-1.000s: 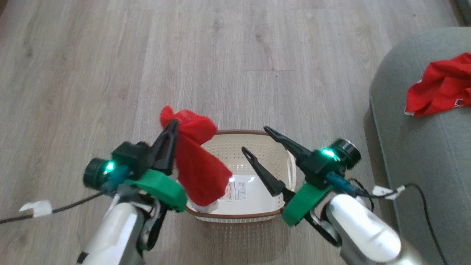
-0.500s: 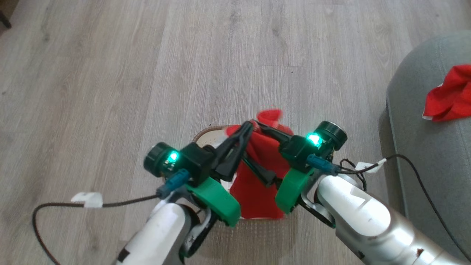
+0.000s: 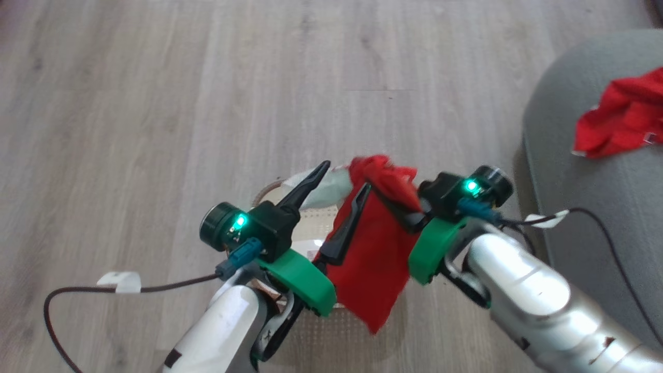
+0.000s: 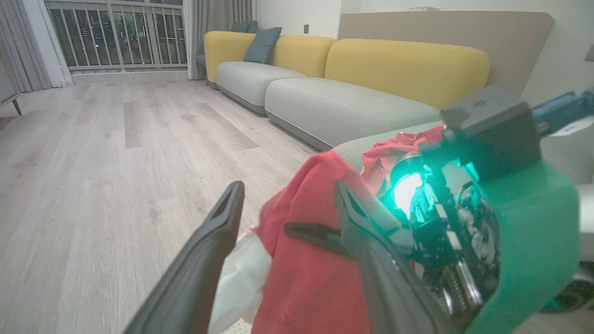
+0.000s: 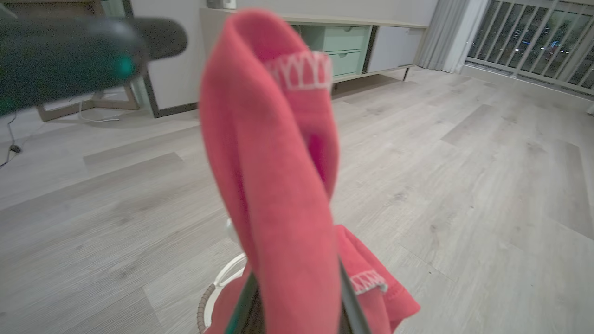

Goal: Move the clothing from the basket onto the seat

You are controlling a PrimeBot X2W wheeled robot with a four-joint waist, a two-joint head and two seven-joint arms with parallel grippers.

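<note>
Above the basket (image 3: 311, 225) at 6 o'clock, the right gripper (image 3: 378, 192) clamps the hanging clothing (image 3: 375, 269), apparently to carry it; the left gripper (image 3: 348, 175) gapes open beside it. The seat (image 3: 580, 207) lies at 2 o'clock.

Wood floor (image 3: 155, 103); cabinet (image 5: 390, 48), green drawers; curtain (image 5: 445, 32).
</note>
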